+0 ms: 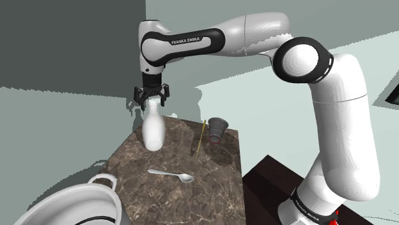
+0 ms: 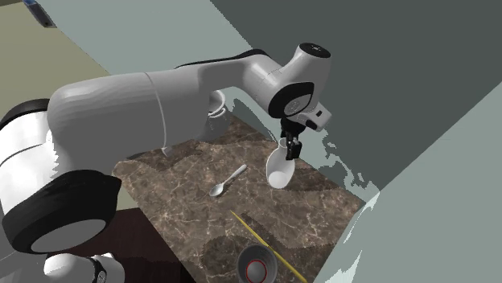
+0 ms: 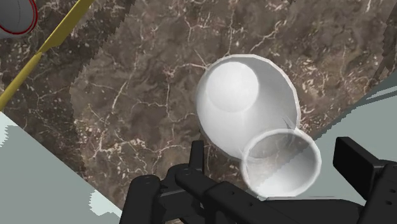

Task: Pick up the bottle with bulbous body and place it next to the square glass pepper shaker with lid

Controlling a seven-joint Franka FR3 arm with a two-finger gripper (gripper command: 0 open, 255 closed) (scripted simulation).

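The white bottle (image 1: pixel 153 131), standing on the marbled bench (image 1: pixel 211 185), is being straddled at its neck by the claw (image 1: pixel 151 97), its fingers being held wide.

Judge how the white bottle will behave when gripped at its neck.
The bottle looks rigid and smooth, so it may slip at the narrow neck. Standing tall, it could tip if the open gripper nudges it. Tipped over, its round body would probably roll.

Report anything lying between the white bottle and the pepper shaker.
A thin yellow stick lies on the counter between the bottle and the shaker, close beside the shaker. The spoon lies off that line. Nothing sits between the open pincer and the bottle's neck.
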